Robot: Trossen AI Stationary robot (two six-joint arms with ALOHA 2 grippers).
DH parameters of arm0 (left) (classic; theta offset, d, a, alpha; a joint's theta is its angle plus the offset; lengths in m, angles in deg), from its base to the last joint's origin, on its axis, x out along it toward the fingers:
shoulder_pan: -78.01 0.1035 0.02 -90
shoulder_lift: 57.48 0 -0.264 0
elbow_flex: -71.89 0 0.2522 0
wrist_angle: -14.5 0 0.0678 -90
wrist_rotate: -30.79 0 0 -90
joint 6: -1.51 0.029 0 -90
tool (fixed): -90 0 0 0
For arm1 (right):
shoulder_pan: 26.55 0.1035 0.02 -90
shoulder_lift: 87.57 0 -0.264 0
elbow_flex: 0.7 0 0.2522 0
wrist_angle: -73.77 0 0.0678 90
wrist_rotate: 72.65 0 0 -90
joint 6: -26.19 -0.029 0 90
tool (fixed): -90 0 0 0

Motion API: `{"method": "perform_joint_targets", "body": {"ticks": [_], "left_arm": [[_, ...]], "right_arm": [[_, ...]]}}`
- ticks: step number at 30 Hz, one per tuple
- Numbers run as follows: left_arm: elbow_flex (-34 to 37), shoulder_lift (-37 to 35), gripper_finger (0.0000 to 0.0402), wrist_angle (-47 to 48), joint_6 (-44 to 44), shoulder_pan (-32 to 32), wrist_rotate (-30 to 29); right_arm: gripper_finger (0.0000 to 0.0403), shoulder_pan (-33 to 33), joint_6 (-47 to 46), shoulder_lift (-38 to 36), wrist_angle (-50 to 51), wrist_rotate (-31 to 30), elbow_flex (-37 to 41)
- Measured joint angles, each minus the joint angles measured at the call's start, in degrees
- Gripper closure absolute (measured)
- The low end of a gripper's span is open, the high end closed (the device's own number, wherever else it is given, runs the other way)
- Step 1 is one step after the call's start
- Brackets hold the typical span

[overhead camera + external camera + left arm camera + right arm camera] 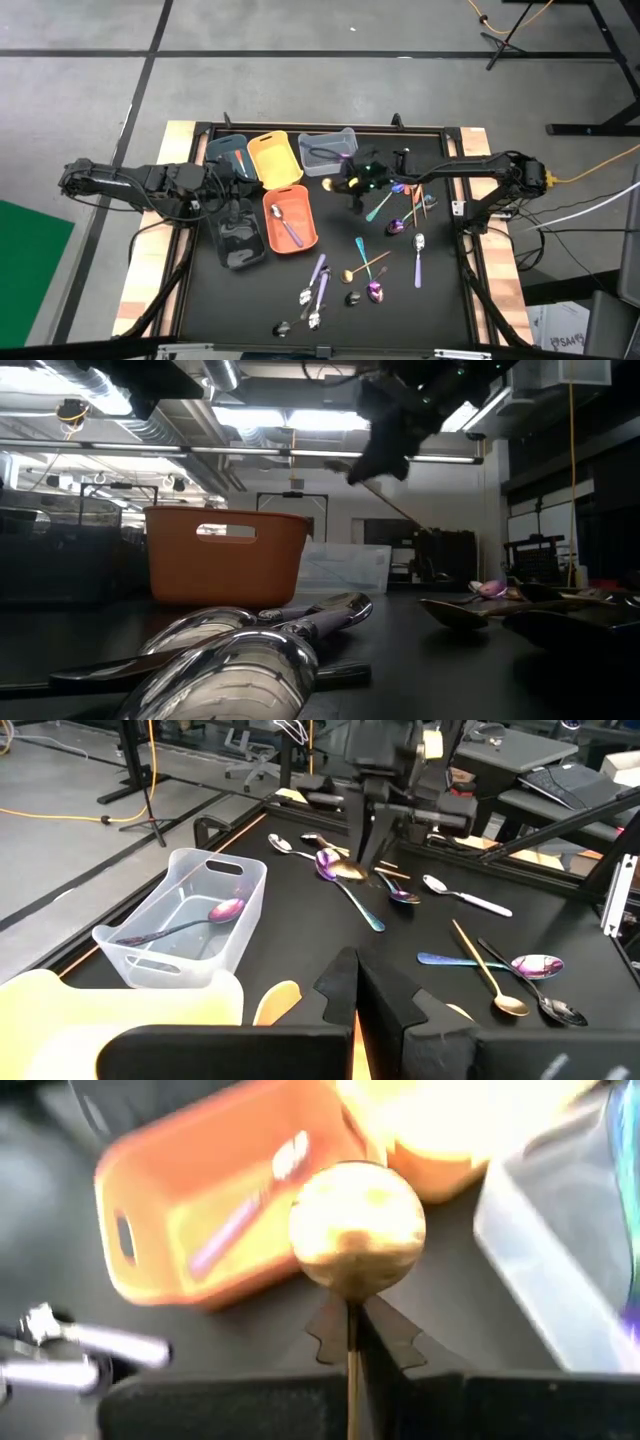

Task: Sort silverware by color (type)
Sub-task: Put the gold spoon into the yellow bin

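My right gripper [357,185] hangs above the black mat near the clear bin [325,152], shut on a gold spoon [357,1230]. The spoon's round bowl sticks out ahead of the fingertips, and the left wrist view shows that bowl [345,870] below the gripper. My left gripper [355,990] waits shut at the table's left, over the bins, holding nothing. Several more spoons lie flat on the mat: purple [320,275], teal [380,205], silver [419,255] and gold [365,265]. My right gripper pinches the gold spoon's thin handle [350,1342] between its two fingers. The handle runs back along the fingers, and the bowl [357,1270] sticks out ahead of them. The fingers slant down toward the table's left. The spoon is lifted clear of the mat.
Five bins stand at the mat's left and far side: a grey-blue one [228,152], a yellow one [275,158], the clear one holding a purple piece, an orange one [290,218] holding a spoon, and a black one [240,238].
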Motion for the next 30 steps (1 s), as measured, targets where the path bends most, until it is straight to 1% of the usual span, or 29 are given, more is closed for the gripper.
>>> {"method": "perform_joint_targets", "body": {"ticks": [8, 11, 13, 16, 18, 22, 26, 30], "left_arm": [[0.0, 1.3, 0.0401, -0.1, 0.0, 0.0, 0.0], [0.0, 2.6, 0.0399, -1.3, 0.1, 0.0, 0.0], [0.0, 3.8, 0.0389, -2.3, 0.8, 0.0, 0.1], [-0.1, 5.8, 0.0365, -4.9, 3.8, 0.0, 0.0], [-0.1, 7.4, 0.0347, -8.2, 5.9, 0.0, -0.1], [-0.1, 10.9, 0.0321, -15.1, 8.3, 0.0, -2.7], [-0.1, 14.7, 0.0308, -21.2, 9.0, 0.0, -4.8], [-0.1, 18.0, 0.0304, -25.2, 9.0, 0.0, -4.8]], "right_arm": [[0.0401, 0.0, 0.0, 0.0, -16.4, 0.0, 0.0], [0.0401, 0.0, 0.0, 0.0, -20.5, 0.0, 0.0], [0.0401, 0.0, 0.0, 0.0, -22.7, 0.0, 0.0], [0.0401, 0.0, -0.1, 0.3, -26.4, 0.0, 0.0], [0.0401, 0.0, -0.4, 0.6, -28.9, 0.5, 0.0], [0.0401, 0.8, -0.5, 2.5, -35.7, 2.0, 0.1], [0.0401, 2.1, -0.3, 4.9, -43.7, 1.6, 0.1], [0.0401, 3.3, -0.1, 6.8, -49.5, -0.6, 0.1]]}}
